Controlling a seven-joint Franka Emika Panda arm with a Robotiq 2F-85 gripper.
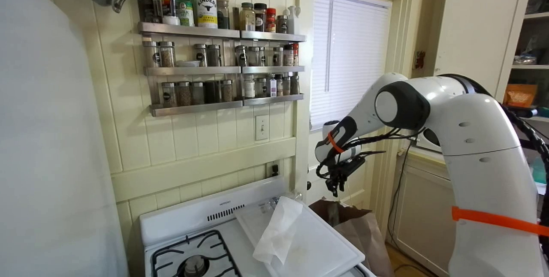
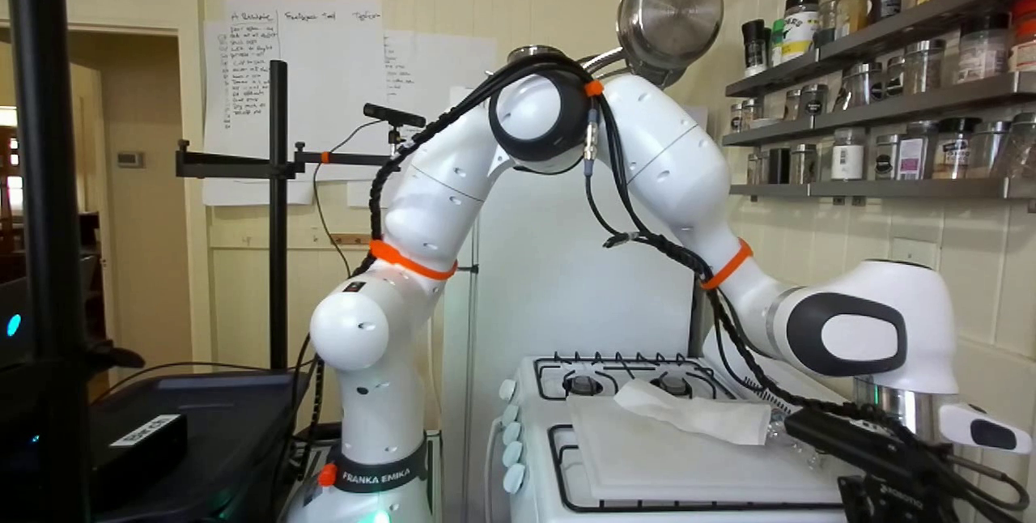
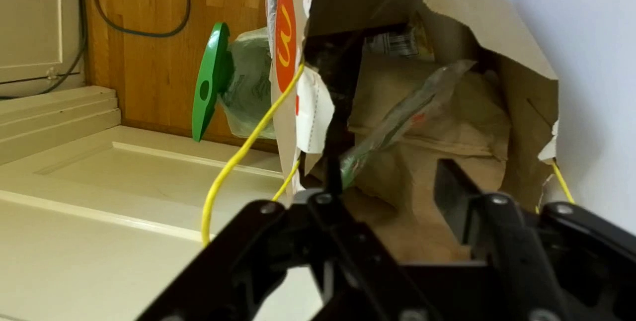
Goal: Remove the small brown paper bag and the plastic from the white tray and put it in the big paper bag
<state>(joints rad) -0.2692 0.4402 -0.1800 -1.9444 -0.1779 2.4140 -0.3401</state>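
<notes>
The black gripper (image 3: pixel 390 177) hangs, fingers wide apart, above the big paper bag (image 1: pixel 363 234). Inside, beneath the gripper, lies what I take for the small brown paper bag (image 3: pixel 464 137); a clear plastic strip (image 3: pixel 397 118) ends near one finger, touching or not I cannot tell. Best let it drop free, then rise straight.

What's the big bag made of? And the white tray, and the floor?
The big bag looks like brown paper, dull, with creases and a ragged rim. The tray looks like smooth white plastic with a faint sheen, though coated metal could look like that too. The floor looks like smooth wood, with seams between brown boards, but might be imitation.
</notes>
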